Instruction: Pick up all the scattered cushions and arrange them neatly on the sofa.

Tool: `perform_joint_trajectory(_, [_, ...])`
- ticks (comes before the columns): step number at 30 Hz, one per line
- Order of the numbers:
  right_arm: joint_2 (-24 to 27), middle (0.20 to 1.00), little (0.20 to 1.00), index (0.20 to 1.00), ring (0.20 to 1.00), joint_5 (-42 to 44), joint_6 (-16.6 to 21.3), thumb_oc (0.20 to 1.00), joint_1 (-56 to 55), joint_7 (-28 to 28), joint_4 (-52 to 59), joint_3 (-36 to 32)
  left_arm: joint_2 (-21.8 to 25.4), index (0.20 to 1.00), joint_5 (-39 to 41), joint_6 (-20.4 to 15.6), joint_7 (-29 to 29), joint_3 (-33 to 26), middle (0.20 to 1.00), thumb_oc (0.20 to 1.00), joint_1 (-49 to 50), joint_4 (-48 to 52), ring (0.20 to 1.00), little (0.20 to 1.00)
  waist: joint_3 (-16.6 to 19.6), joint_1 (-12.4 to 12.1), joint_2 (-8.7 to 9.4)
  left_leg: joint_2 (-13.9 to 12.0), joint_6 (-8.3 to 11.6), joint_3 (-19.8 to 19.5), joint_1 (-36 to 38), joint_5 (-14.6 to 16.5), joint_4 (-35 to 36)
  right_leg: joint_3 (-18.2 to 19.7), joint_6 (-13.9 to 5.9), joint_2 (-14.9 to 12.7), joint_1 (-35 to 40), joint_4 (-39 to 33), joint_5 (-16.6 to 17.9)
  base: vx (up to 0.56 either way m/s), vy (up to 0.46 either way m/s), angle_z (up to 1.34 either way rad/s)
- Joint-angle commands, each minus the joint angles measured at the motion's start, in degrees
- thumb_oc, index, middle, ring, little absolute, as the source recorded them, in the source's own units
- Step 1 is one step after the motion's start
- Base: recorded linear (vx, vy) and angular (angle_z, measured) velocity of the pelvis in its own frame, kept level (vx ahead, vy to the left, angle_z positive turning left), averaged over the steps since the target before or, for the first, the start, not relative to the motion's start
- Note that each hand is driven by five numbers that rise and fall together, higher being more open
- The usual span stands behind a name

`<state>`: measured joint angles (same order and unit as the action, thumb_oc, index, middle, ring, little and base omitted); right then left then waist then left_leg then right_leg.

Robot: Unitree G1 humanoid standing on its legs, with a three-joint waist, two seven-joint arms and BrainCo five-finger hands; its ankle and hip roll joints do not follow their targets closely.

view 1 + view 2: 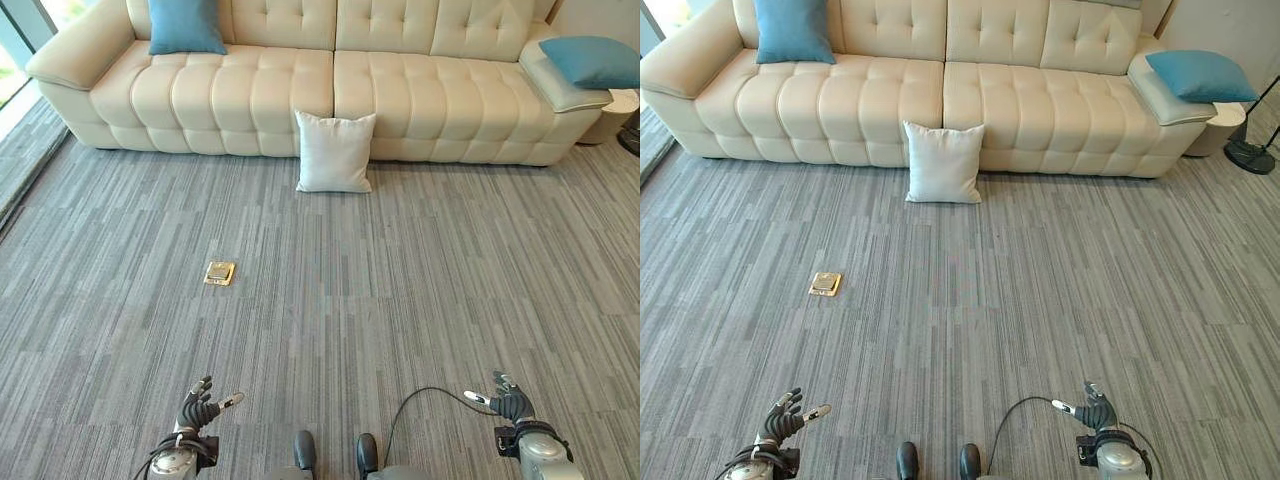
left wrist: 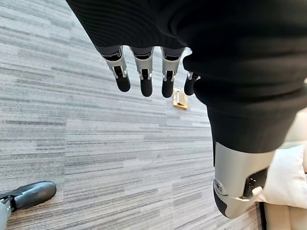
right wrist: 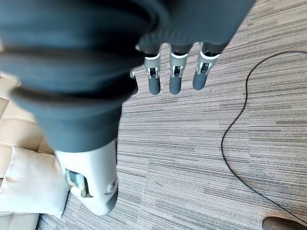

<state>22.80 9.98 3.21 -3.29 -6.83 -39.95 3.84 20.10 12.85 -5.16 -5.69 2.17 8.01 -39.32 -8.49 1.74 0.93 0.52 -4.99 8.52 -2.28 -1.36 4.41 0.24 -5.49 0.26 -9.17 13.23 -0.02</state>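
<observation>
Looking ahead, you've got one white square fabric cushion (image 1: 335,152) left on the grey striped carpet (image 1: 400,290), standing upright and leaning against the front of the cream tufted leather sofa (image 1: 250,95), right at the seam between its two seat sections. One blue fabric cushion (image 1: 186,25) sits propped against the backrest at the sofa's left end, and a second blue cushion (image 1: 604,60) lies on the sofa's right armrest, so that one may want tidying too. Your left hand (image 1: 203,405) hangs low and empty, fingers straight and loosely spread; your right hand (image 1: 508,400) is the same, fingers relaxed and holding nothing. You're at the approach step, I'd say, with the white cushion well ahead of both hands. Next you need to walk forward across the carpet to the small brass floor plate (image 1: 219,273) on your left, then bring your left hand down and pick it up
</observation>
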Motion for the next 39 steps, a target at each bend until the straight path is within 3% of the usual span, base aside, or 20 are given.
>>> perform_joint_trajectory(1, [1.13,1.000,1.000,1.000,1.000,-0.47,1.55,1.000,1.02,-0.04,4.10,-0.59,2.54,1.000,0.75,-1.72,-0.74,-0.90,1.000,1.000,-0.77,2.48,1.000,1.000,-2.43,0.50,0.13,1.50,2.84,-5.91,6.68,11.13,-8.32,-0.07,-3.20,-1.90,-3.11,6.48,-1.79,0.31,0.064,0.07])
perform_joint_trajectory(4, [1.33,1.000,1.000,1.000,1.000,-0.26,1.84,1.000,0.98,-0.36,4.05,-0.44,2.15,1.000,1.12,-1.88,-0.96,-0.89,1.000,1.000,-0.84,2.17,1.000,1.000,-3.40,1.50,-0.12,1.68,3.15,-6.94,9.54,11.45,-7.37,-2.37,-2.88,-0.95,-4.95,2.33,-1.57,0.28,-0.012,0.43])
perform_joint_trajectory(5, [1.37,1.000,1.000,1.000,1.000,-0.15,1.93,1.000,0.70,-0.71,4.48,-0.16,1.67,1.000,1.47,-1.84,-1.32,-0.84,1.000,1.000,-0.82,2.17,1.000,1.000,-4.03,2.30,-0.06,1.81,3.73,-7.86,13.03,12.44,-5.80,-6.07,-3.28,-0.62,-8.27,-4.15,0.59,0.41,-0.067,0.19])
perform_joint_trajectory(7, [1.46,1.000,1.000,1.000,1.000,-0.27,1.71,1.000,0.00,-0.65,5.11,-0.13,1.18,1.000,0.79,-1.72,-1.41,-0.38,1.000,1.000,-1.36,1.68,1.000,1.000,-4.42,4.01,-0.49,1.65,4.59,-9.76,15.99,13.13,-5.01,-7.70,-4.06,-0.23,-11.34,-9.14,2.69,0.52,-0.076,0.28])
perform_joint_trajectory(12, [1.65,1.000,1.000,1.000,1.000,-0.50,1.47,1.000,-2.65,0.09,6.52,-0.99,0.74,1.000,-0.40,-1.96,-0.67,1.06,1.000,1.000,-1.82,1.84,1.000,1.000,-4.13,6.18,-1.37,0.60,7.52,-12.83,19.93,11.33,-8.08,-6.97,-2.52,-0.50,-12.30,-6.73,4.22,0.44,-0.160,0.67])
perform_joint_trajectory(13, [1.97,1.000,1.000,1.000,1.000,0.50,1.66,1.000,-2.63,0.47,5.60,-1.24,0.56,1.000,-0.40,-1.62,0.54,2.75,1.000,1.000,-2.02,2.28,1.000,1.000,-4.60,6.47,-2.05,-1.49,11.34,-10.47,12.29,0.86,-24.08,-6.85,0.36,-0.57,-8.72,-5.02,2.87,0.33,-0.222,0.94])
perform_joint_trajectory(15, [2.23,1.000,1.000,1.000,1.000,1.17,2.22,1.000,-2.34,0.55,5.50,-0.82,0.65,1.000,-0.48,-1.56,0.83,3.37,1.000,1.000,-2.47,2.21,1.000,1.000,-4.87,6.56,-1.73,-2.25,11.62,-8.99,9.08,-2.12,-30.37,-6.66,1.70,-0.29,-7.43,-4.92,1.67,0.42,-0.292,0.95])
perform_joint_trajectory(16, [2.80,1.000,1.000,1.000,1.000,1.44,1.99,1.000,-1.94,0.61,5.16,-0.42,1.07,1.000,-0.37,-1.49,1.29,3.53,1.000,1.000,-2.67,2.09,1.000,1.000,-5.14,5.84,-1.24,-4.31,10.49,-5.47,5.92,-2.84,-36.59,-5.75,3.73,0.65,-4.76,-4.54,-1.05,0.36,-0.241,0.46])
perform_joint_trajectory(18, [2.79,1.000,1.000,1.000,1.000,1.68,1.82,1.000,-1.90,0.62,4.70,-0.44,1.19,1.000,-0.18,-1.35,1.26,3.43,1.000,1.000,-2.74,1.82,1.000,1.000,-5.05,5.54,-0.69,-5.08,9.78,-3.87,4.36,-3.01,-37.81,-4.95,4.26,0.67,-3.75,-4.38,-1.92,0.30,-0.149,-0.37])
perform_joint_trajectory(19, [3.01,1.000,1.000,1.000,1.000,2.05,1.75,1.000,-1.73,0.54,4.56,-0.26,1.10,1.000,0.02,-1.30,1.30,3.59,1.000,1.000,-2.95,1.64,1.000,1.000,-5.26,4.96,-0.23,-5.08,8.64,-2.98,2.14,-0.36,-38.55,-4.16,4.55,0.80,-1.91,-4.35,-2.89,0.42,-0.160,-0.55])
perform_joint_trajectory(22, [3.08,1.000,1.000,1.000,1.000,3.13,1.95,1.000,-1.92,0.34,5.44,-1.14,0.85,1.000,-0.20,-1.14,1.67,4.85,1.000,1.000,-3.91,0.62,1.000,1.000,-6.10,3.47,1.74,-3.59,6.67,-0.67,-7.05,5.45,-31.55,-1.80,3.87,-0.07,4.40,-6.54,-4.68,0.46,-0.111,-0.16])
perform_joint_trajectory(24, [3.25,1.000,1.000,1.000,1.000,3.11,2.10,1.000,-1.78,0.01,5.91,-1.12,1.02,1.000,-0.44,-1.19,1.51,5.01,1.000,1.000,-4.03,0.48,1.000,1.000,-6.44,3.00,2.01,-2.69,6.63,-0.83,-9.88,5.75,-27.28,-1.31,3.47,0.00,5.97,-7.40,-5.38,0.33,-0.028,0.02])
perform_joint_trajectory(28, [3.55,1.000,1.000,1.000,1.000,2.32,2.18,1.000,-1.12,-0.63,6.13,-0.78,1.05,1.000,-1.00,-1.05,1.26,4.78,1.000,1.000,-3.26,1.00,1.000,1.000,-6.31,1.05,1.53,-1.15,8.03,-3.02,-13.96,0.00,-14.36,0.79,3.01,1.51,10.96,-9.56,-6.75,0.48,0.031,-0.33])
perform_joint_trajectory(29, [3.40,1.000,1.000,1.000,1.000,1.33,1.73,1.000,-0.03,-0.97,5.82,-0.57,0.69,1.000,-1.19,-0.78,0.79,4.35,1.000,1.000,-2.61,0.56,1.000,1.000,-5.60,-0.65,1.72,-0.86,8.79,-3.75,-17.79,-2.98,-11.82,3.85,2.73,2.16,15.40,-10.35,-8.15,0.50,0.088,-0.51])
perform_joint_trajectory(32, [2.96,1.000,1.000,1.000,1.000,0.91,1.55,1.000,-0.53,-0.09,7.46,-0.66,0.43,1.000,-1.03,-0.58,1.20,3.41,1.000,1.000,-1.37,0.09,1.000,1.000,-4.24,-1.70,2.14,-1.28,8.22,-3.87,-16.41,-2.20,-12.94,5.44,2.01,1.01,17.77,-9.48,-9.70,0.66,0.179,-0.95])
perform_joint_trajectory(33, [2.70,1.000,1.000,1.000,1.000,0.36,1.65,1.000,-0.42,0.02,7.39,-0.15,0.48,1.000,-0.85,-0.59,0.91,3.30,1.000,1.000,-1.17,-0.25,1.000,1.000,-4.03,-2.13,2.80,-0.54,7.49,-3.73,-16.54,-1.42,-14.56,5.80,1.67,-0.13,17.49,-7.53,-9.11,0.63,0.235,-1.13])
perform_joint_trajectory(34, [2.11,1.000,1.000,1.000,1.000,-0.55,1.58,1.000,-0.11,0.60,8.70,0.18,0.84,1.000,-0.64,-0.48,0.81,2.83,1.000,1.000,-1.12,0.53,1.000,1.000,-3.34,-2.58,4.42,0.48,5.21,-1.84,-14.08,2.10,-15.51,6.77,-1.70,-3.00,14.58,0.38,-1.82,0.62,0.234,-0.77])
perform_joint_trajectory(35, [2.11,1.000,1.000,1.000,1.000,-0.55,1.58,1.000,-0.10,0.60,8.70,0.18,0.84,1.000,-0.64,-0.47,0.81,2.82,1.000,1.000,-1.13,0.53,1.000,1.000,-3.21,-2.68,4.33,0.33,5.25,-1.79,-14.21,1.95,-15.39,6.88,-1.68,-2.87,14.37,0.34,-1.66,0.76,0.270,-1.10])
perform_joint_trajectory(36, [1.92,1.000,1.000,1.000,1.000,-0.68,1.76,1.000,0.34,1.02,10.19,0.36,1.82,1.000,-0.53,-0.37,0.43,2.26,1.000,1.000,-1.62,1.34,1.000,1.000,-3.62,-2.56,4.38,1.04,3.50,-1.09,-10.73,4.62,-14.81,6.67,-3.83,-4.33,11.18,8.88,3.34,0.30,0.106,-0.87])
perform_joint_trajectory(39, [1.18,1.000,1.000,1.000,1.000,-1.19,1.85,1.000,1.14,1.16,10.75,1.14,2.66,1.000,0.04,-0.53,-0.46,1.60,1.000,1.000,-2.23,2.35,1.000,1.000,-4.59,-2.19,2.76,0.73,1.79,-0.94,-5.49,7.04,-13.34,3.69,-2.91,-5.14,4.82,17.85,4.68,0.39,0.159,-0.34])
